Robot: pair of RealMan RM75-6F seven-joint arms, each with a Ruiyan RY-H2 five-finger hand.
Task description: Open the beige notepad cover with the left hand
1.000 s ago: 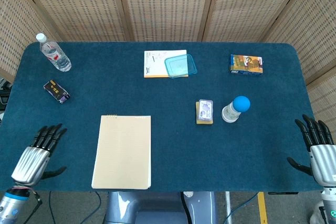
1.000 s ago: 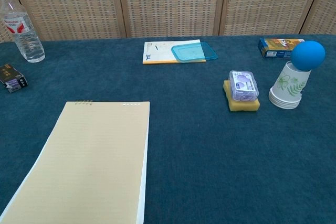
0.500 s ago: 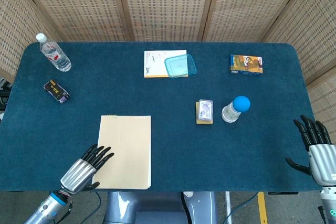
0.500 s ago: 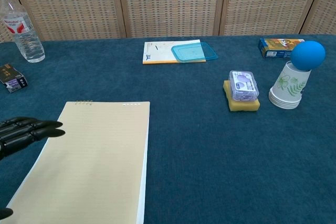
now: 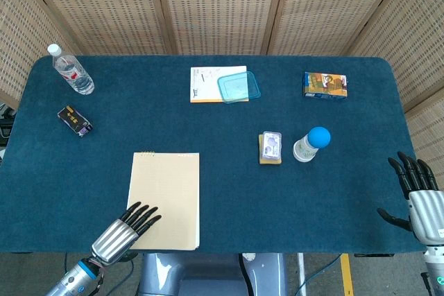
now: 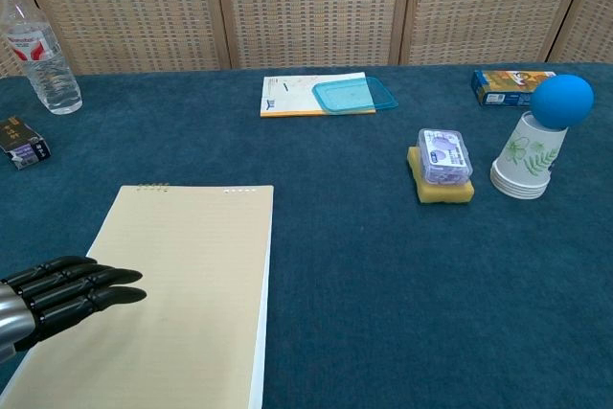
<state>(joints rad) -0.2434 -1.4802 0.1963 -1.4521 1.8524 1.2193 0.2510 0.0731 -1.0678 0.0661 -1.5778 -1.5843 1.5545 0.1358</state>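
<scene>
The beige notepad (image 5: 163,199) (image 6: 168,294) lies flat and closed on the blue table, near the front edge, left of centre. My left hand (image 5: 125,232) (image 6: 57,296) hovers over the pad's near left corner, fingers straight and spread, pointing right across the cover, holding nothing. My right hand (image 5: 420,195) stays at the table's right front edge, fingers spread, empty. It appears only in the head view.
A water bottle (image 5: 71,70) and a small dark box (image 5: 74,120) sit at the far left. A white booklet with a teal lid (image 5: 238,86) lies at the back centre. A sponge with a plastic case (image 5: 271,148), paper cups topped by a blue ball (image 5: 310,145), and a colourful box (image 5: 325,84) stand to the right.
My left hand has swung in from the table's left front onto the notepad's near left corner and slid slightly nearer the front edge. The right hand barely moved.
</scene>
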